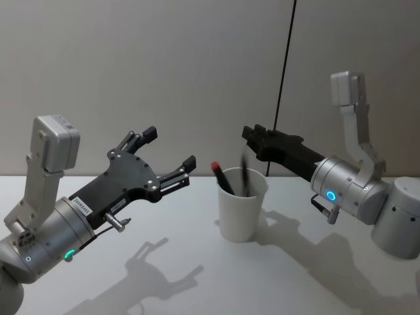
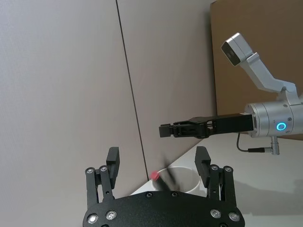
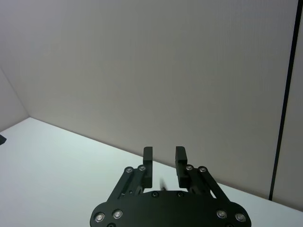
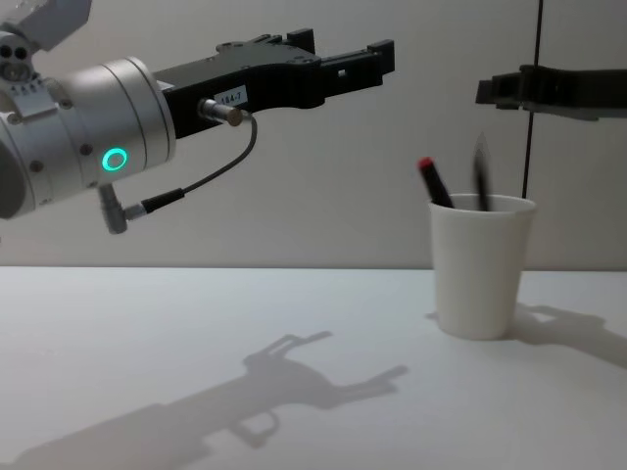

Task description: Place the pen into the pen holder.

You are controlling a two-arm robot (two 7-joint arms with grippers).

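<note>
The left gripper [image 1: 169, 155] is hovering nearest, fingers spread and holding nothing; a small white label on its body is carrying print too small to read. Beyond it the pen holder [image 1: 241, 205] is standing on the table [image 1: 164, 262] with a red-capped pen [image 1: 222, 178] leaning inside and a second, blurred pen [image 1: 245, 172] apparently dropping in. Farthest, the right gripper [image 1: 254, 136] is hanging just above the rim, fingers parted and empty. Judging by this, the release is happening; next the right arm is likely needing only to withdraw clear.

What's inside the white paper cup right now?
Two pens stand in the white paper cup: a black red-capped pen and a blurred dark pen. The cup wall hides their lower ends.
</note>
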